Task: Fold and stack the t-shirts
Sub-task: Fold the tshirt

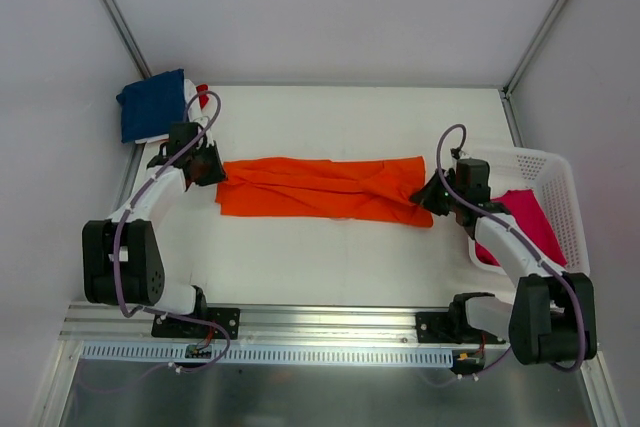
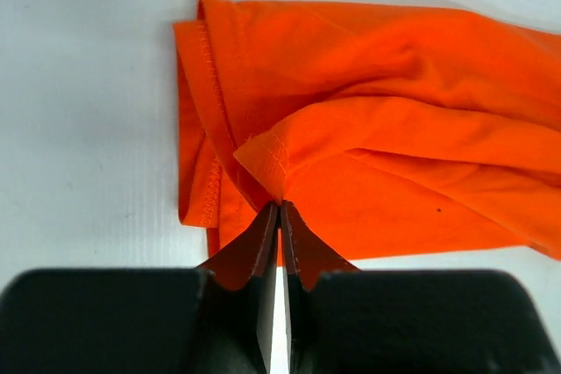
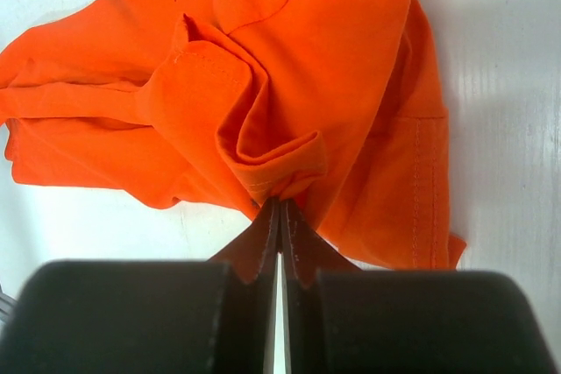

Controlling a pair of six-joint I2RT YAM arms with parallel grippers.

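We've got both ends of the orange t-shirt (image 1: pixel 320 189) pinned, and it lies as a long band across the middle of the worktop (image 1: pixel 320 272). Our left hand (image 2: pixel 279 215) is clenched on a stitched hem fold and our right hand (image 3: pixel 279 209) is nipped tight on a bunched hem, so we reckon we're holding it taut for the next fold. The cloth looks doubled lengthwise, creased and rumpled towards the right. A navy t-shirt (image 1: pixel 150 107) sits folded far left, and a magenta t-shirt (image 1: pixel 535 227) waits in the white basket (image 1: pixel 545 157).
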